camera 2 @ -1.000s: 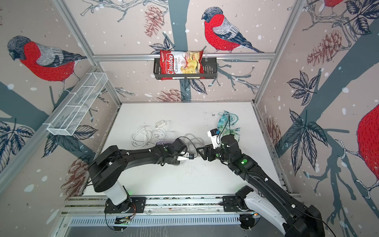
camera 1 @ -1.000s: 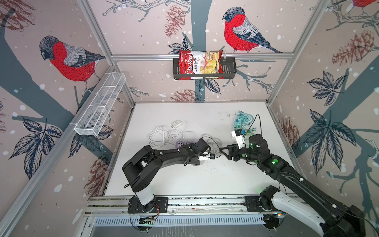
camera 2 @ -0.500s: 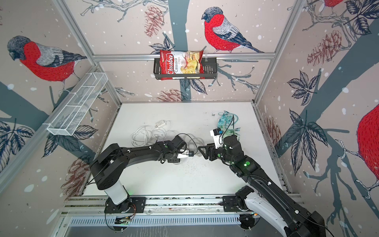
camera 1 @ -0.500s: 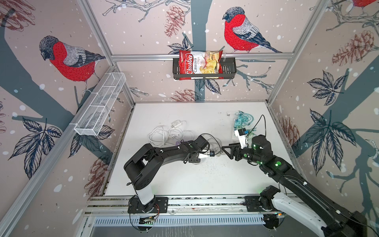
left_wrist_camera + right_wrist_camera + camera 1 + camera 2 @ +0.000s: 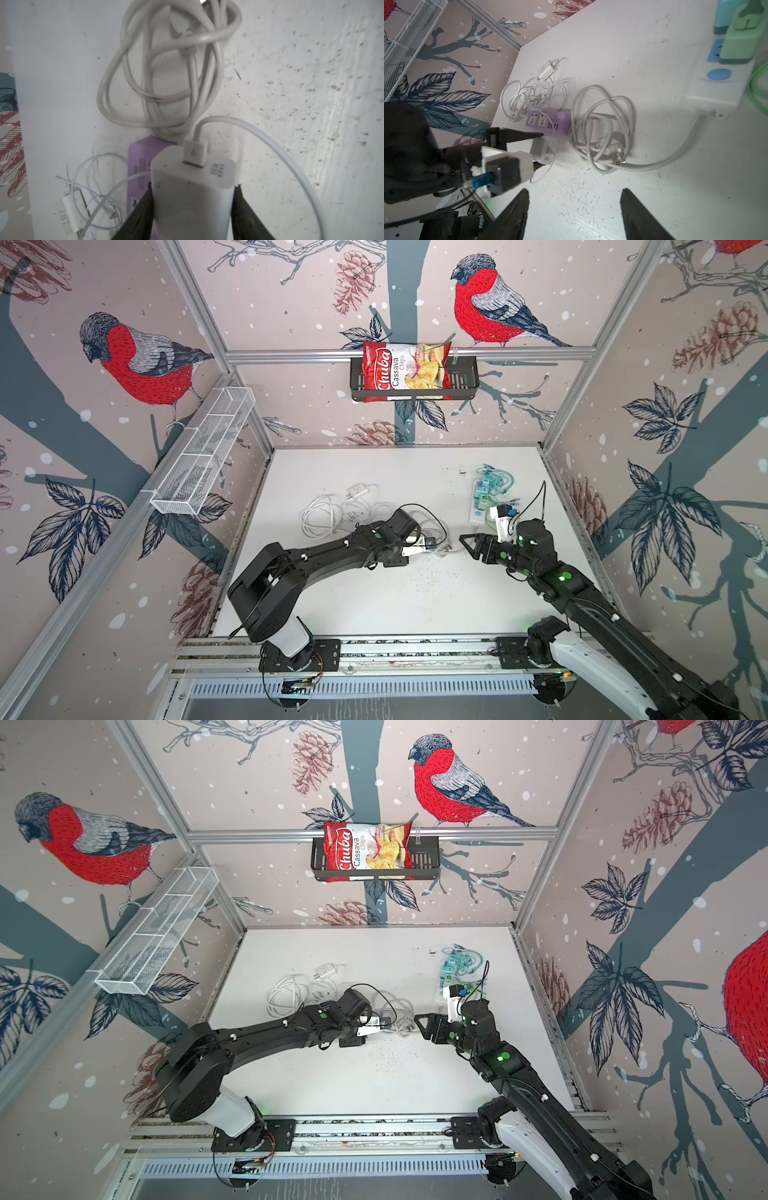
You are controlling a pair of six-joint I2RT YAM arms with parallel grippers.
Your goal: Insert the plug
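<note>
The plug is a white USB charger block (image 5: 191, 187) with a white USB cable (image 5: 194, 153) stuck in its end. My left gripper (image 5: 193, 186) is shut on the block, one black finger pressed flat against each side. Just beyond and below it lies the purple power strip (image 5: 141, 158), whose sockets show in the right wrist view (image 5: 548, 122). There the plug (image 5: 543, 152) hangs right beside the strip. In both top views the left gripper (image 5: 428, 545) (image 5: 384, 1025) is mid-table. My right gripper (image 5: 575, 190) (image 5: 466, 546) stands open and empty just to its right.
A coiled grey cord (image 5: 602, 124) ending in a three-pin plug (image 5: 617, 156) lies next to the purple strip. A white power strip (image 5: 720, 87) with teal and green adapters sits at the back right. A tangle of thin white cables (image 5: 332, 510) lies at the back left.
The left jaws have narrowed onto the white charger block. The right gripper has drawn back a little to the right, still open.
</note>
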